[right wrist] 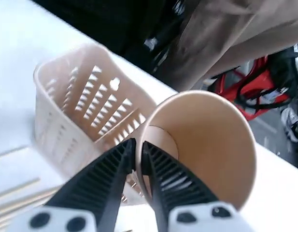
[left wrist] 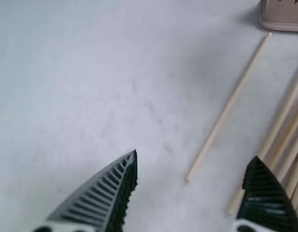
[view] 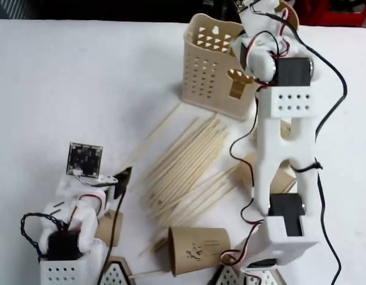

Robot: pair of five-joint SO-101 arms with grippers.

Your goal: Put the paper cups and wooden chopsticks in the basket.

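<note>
Presently, a paper cup is being held by the right pincer, whose jaws are being pressed together on the cup's rim, one finger inside the wall and one outside. The cup is being carried in the air just beside the basket, near its tall perforated wall, and does not appear to be over the opening yet.

The step in hand is being judged as the drop into the basket, and some care is being called for. The cup is to be brought squarely over the open top before the jaws are parted. Since only a thin rim is being gripped, a slow approach is being advised, lest the cup be knocked against the basket's wall and tipped out onto the bench.

The cup's mouth is being turned toward the wrist camera and its base away from it, so its long axis is being kept tilted rather than upright.

The left pincer is being held apart and empty, low over the bench, with a lone chopstick lying between its tips. In the high view the chopsticks are lying fanned, their long axes running slantwise from the near side toward the basket, and another cup is lying on its side at their near end.
</note>
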